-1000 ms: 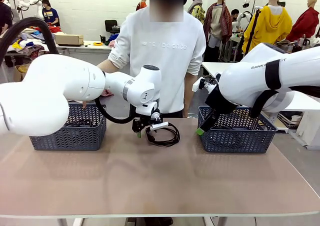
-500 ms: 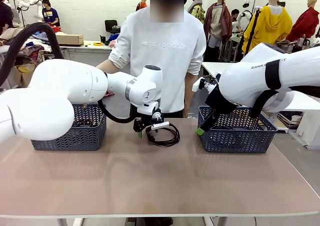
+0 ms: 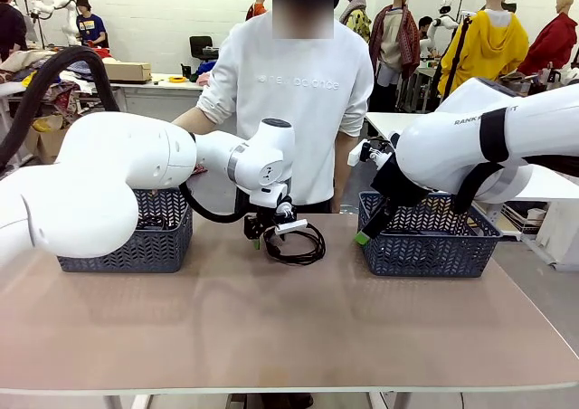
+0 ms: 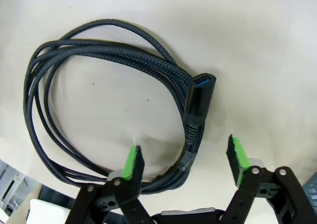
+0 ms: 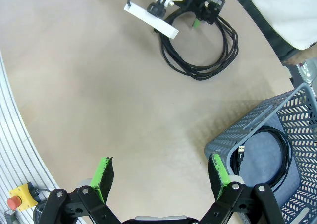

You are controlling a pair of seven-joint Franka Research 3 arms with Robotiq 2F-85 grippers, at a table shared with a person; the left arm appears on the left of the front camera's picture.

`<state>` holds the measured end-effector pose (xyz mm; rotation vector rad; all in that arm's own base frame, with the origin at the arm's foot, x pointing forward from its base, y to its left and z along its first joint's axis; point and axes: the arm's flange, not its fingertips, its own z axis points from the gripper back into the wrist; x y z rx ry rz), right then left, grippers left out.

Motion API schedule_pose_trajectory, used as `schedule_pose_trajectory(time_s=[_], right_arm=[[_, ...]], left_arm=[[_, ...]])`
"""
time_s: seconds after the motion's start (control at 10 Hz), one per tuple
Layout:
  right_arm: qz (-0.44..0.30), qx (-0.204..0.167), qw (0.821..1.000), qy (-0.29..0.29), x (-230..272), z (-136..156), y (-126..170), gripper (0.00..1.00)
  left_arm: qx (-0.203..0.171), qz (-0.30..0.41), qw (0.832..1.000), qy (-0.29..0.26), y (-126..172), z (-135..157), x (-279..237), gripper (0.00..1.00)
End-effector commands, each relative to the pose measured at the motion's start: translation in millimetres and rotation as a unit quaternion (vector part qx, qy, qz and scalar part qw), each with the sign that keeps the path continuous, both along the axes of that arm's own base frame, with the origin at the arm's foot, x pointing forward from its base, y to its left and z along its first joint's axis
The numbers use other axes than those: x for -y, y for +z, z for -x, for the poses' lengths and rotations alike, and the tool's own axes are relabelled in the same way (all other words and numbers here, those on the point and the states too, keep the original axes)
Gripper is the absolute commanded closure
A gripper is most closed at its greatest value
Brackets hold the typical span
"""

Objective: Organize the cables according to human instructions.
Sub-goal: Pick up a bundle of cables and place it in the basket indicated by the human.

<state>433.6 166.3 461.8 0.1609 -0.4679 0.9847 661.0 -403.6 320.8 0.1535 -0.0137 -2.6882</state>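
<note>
- Left gripper (image 4: pixel 183 157) is straddling a coiled cable (image 4: pixel 99 60) on the table (image 3: pixel 271 337), jaws partly apart, gripping nothing yet.
- Right gripper (image 5: pixel 158 177), wide, is hovering by a basket (image 5: pixel 277 116) already containing one cable (image 5: pixel 277 159).
- Sorting is looking unfinished.

Coiled black cables on the table and in the baskets.

One cable (image 4: pixel 106 55) lies flat on the tan table near its far edge, between the two baskets, wound in a loose round coil of several braided strands; its black plug (image 4: pixel 198 97) has a blue insert and rests across the coil's rim. A second cable (image 5: pixel 277 154) lies coiled on the floor of the right basket, its small metal-tipped plug pointing inward. Dark cable loops (image 3: pixel 154 219) show through the left basket's wall, their number unclear.
</note>
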Motion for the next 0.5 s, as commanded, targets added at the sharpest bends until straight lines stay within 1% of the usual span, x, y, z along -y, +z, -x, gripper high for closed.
schedule_pose_trajectory(time_s=[0.0,0.1,0.2,0.3,0.4], right_arm=[[0.006,-0.001,1.000,-0.003,-0.2,-2.3,3.2,0.00],[0.006,-0.001,1.000,-0.003,-0.2,-2.3,3.2,0.00],[0.006,-0.001,1.000,-0.003,-0.2,-2.3,3.2,0.00],[0.006,-0.001,1.000,-0.003,-0.2,-2.3,3.2,0.00],[0.006,-0.001,1.000,-0.003,-0.2,-2.3,3.2,0.00]], left_arm=[[-0.007,-0.005,1.000,-0.006,5.6,-8.6,4.5,0.39],[-0.008,-0.005,1.000,-0.005,6.2,-8.7,4.4,0.44],[-0.008,-0.006,1.000,-0.005,6.3,-8.7,4.1,0.59],[-0.008,-0.006,1.000,-0.005,6.5,-8.9,4.0,0.64],[-0.006,-0.007,1.000,-0.005,6.6,-8.9,3.8,0.79]])
